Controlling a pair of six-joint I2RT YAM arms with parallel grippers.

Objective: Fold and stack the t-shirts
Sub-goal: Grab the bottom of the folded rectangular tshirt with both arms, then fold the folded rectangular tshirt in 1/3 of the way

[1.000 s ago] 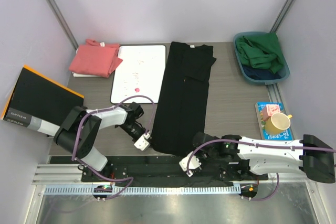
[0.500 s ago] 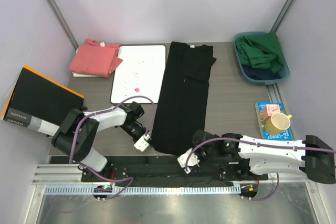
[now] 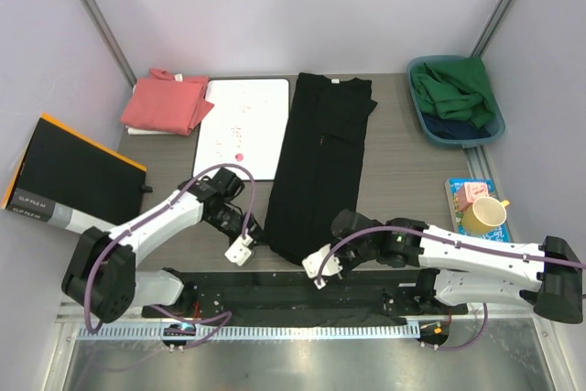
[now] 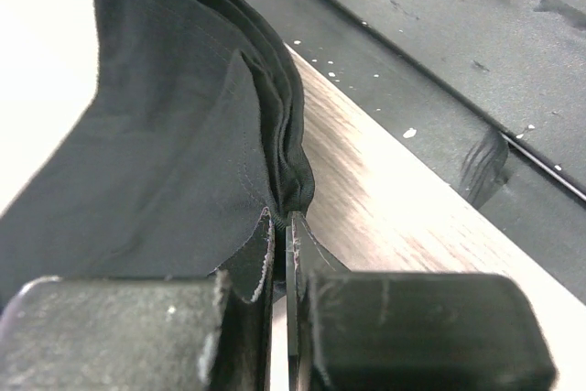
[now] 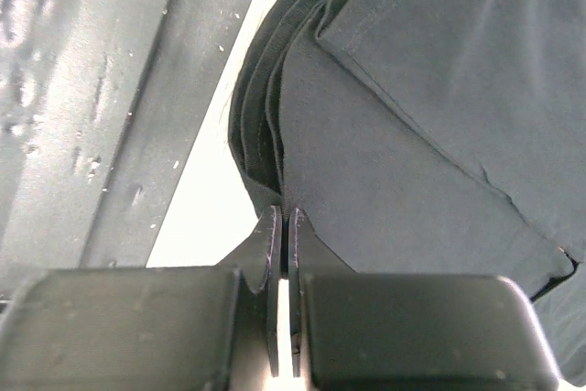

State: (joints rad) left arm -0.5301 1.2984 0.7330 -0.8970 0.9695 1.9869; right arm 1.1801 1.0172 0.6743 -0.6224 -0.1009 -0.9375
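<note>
Left claw (image 4: 282, 226) is pinched almost shut on the near-left corner of the black tee (image 3: 316, 167), with several layers of hem stacked between the fingers. Right claw (image 5: 281, 217) has the same tight pinch on the near-right corner, where the folded edges also show as layers.

From those two corners the tee runs away from me as a long narrow strip, from the near edge of the counter (image 3: 403, 162) up the middle to the far edge. A sleeve is turned in near the top. I judge the lengthwise folds done: both sides are in and the strip lies fairly flat.

What is left for this tee is the crosswise fold, carrying the hem I hold toward the collar.

The pink tee (image 3: 165, 103) sits in the far-left corner, beside the board (image 3: 240, 125), folded into a loose, slightly rumpled packet. It is already stacked on a folded white one; the black tee lies well apart. I put the task at about halfway.
</note>
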